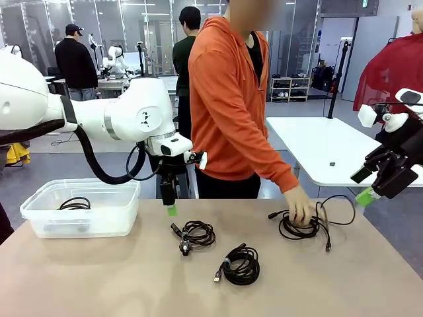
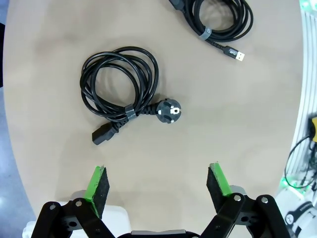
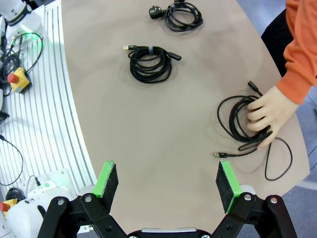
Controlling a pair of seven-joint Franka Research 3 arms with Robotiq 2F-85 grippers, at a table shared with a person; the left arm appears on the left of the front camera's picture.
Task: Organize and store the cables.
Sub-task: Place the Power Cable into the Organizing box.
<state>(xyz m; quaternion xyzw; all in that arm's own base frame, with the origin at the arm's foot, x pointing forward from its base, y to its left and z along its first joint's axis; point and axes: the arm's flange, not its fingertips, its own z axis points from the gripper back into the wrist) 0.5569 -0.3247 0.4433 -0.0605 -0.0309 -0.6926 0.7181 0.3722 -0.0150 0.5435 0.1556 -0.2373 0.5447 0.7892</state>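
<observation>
Three cables lie out on the counter [image 1: 99,277] in the front view. The power cord [image 1: 197,234] is at centre, the USB cable [image 1: 241,264] just below and to its right, and the loose cable [image 1: 305,226] is at right under the person's hand [image 1: 301,206]. A fourth cable [image 1: 75,204] sits coiled in the clear bin [image 1: 86,223] at lower left. The left tool [image 1: 170,201] hangs above the counter's far edge, and the right tool [image 1: 363,186] is held high at the right edge.

From the left wrist, the left tool [image 2: 158,186] is spread wide and empty. The power cord [image 2: 119,89] lies above it, left of centre, well clear of the pads.

From the right wrist, the right tool [image 3: 168,181] also gapes wide with nothing in it. The hand [image 3: 267,111] gathers the loose cable [image 3: 237,124] at right.

I'd say the sorting is partly done and the power cord is next. The left tool needs to drop down over the bundle, close on its tied part and carry it to the bin.
</observation>
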